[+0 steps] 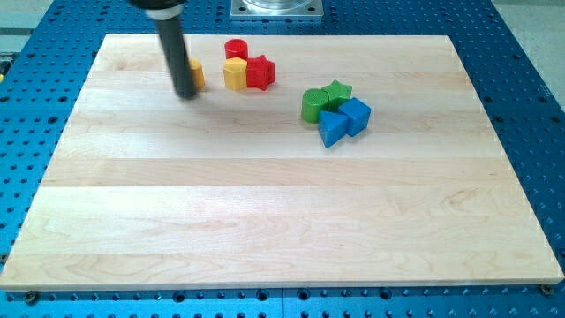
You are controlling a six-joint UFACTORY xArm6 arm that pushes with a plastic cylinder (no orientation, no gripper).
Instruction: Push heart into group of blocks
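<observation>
My tip [186,94] rests on the wooden board [265,221] near its top left. A small yellow block [198,75] sits right against the rod's right side, partly hidden by it, so its shape cannot be made out. To its right, a short gap away, is a tight group: a red cylinder [235,49], a yellow hexagon-like block [234,75] and a red star [260,71].
A second cluster lies right of centre: a green cylinder [312,106], a green star [337,91], a blue cube [356,116] and a blue wedge-like block [332,129]. The board lies on a blue perforated table [530,53]. The arm's metal base [276,8] is at the top.
</observation>
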